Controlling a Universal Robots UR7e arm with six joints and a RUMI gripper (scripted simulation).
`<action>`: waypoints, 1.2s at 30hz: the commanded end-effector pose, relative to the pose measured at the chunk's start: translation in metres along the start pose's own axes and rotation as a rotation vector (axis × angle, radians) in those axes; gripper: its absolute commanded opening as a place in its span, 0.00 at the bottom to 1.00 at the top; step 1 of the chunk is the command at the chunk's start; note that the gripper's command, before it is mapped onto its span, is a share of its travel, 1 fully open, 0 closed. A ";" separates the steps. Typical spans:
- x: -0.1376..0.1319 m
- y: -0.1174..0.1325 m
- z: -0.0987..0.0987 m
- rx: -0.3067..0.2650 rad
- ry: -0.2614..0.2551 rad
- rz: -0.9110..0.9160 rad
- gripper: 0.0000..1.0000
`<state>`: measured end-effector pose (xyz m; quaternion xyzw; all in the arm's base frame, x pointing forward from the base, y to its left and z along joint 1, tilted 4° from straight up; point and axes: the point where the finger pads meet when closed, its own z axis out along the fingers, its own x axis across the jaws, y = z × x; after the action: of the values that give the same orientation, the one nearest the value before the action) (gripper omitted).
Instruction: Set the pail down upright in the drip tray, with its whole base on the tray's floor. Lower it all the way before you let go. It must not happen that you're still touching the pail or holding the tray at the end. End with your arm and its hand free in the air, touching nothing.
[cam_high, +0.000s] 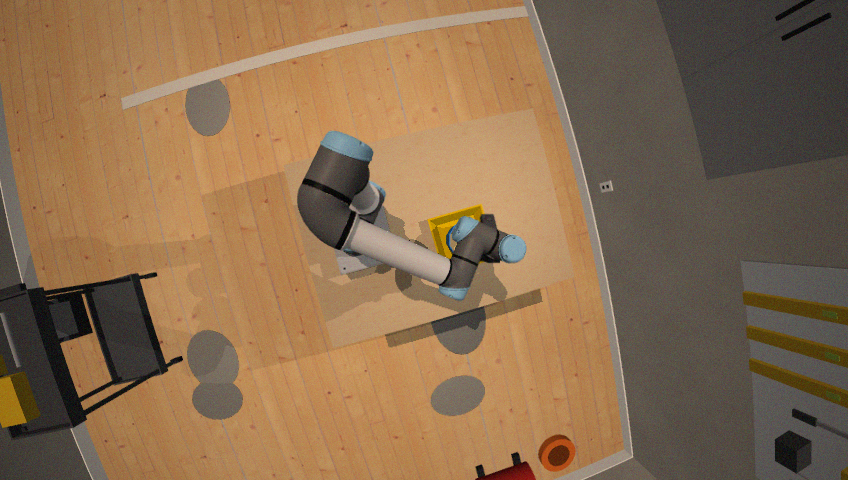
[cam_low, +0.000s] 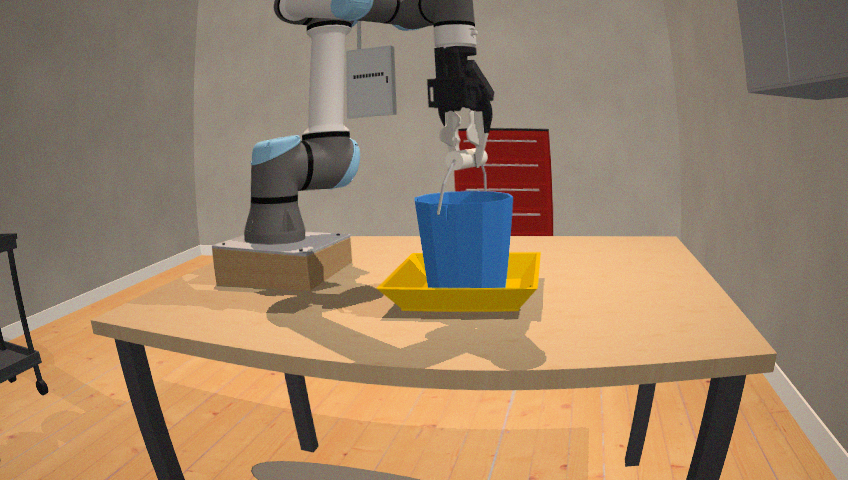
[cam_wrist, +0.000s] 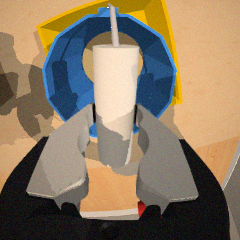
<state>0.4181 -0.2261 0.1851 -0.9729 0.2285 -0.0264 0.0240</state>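
A blue pail stands upright inside the yellow drip tray on the table. Its lower part is hidden behind the tray's front wall, so I cannot tell if the base touches the floor. My gripper is straight above the pail and shut on the white grip of the pail's handle. The thin wire bail runs down to the rim. In the overhead view the arm's wrist covers the pail, and only a sliver of blue shows.
The arm's base sits on a wooden block at the table's back left. A red cabinet stands behind the table. A dark cart stands on the floor to the left.
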 end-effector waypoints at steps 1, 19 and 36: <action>0.000 0.000 -0.001 -0.001 0.002 0.000 0.00; 0.000 0.000 -0.001 -0.001 0.002 0.000 0.00; 0.000 0.000 -0.001 -0.001 0.002 0.000 1.00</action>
<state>0.4182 -0.2262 0.1853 -0.9729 0.2285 -0.0266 0.0239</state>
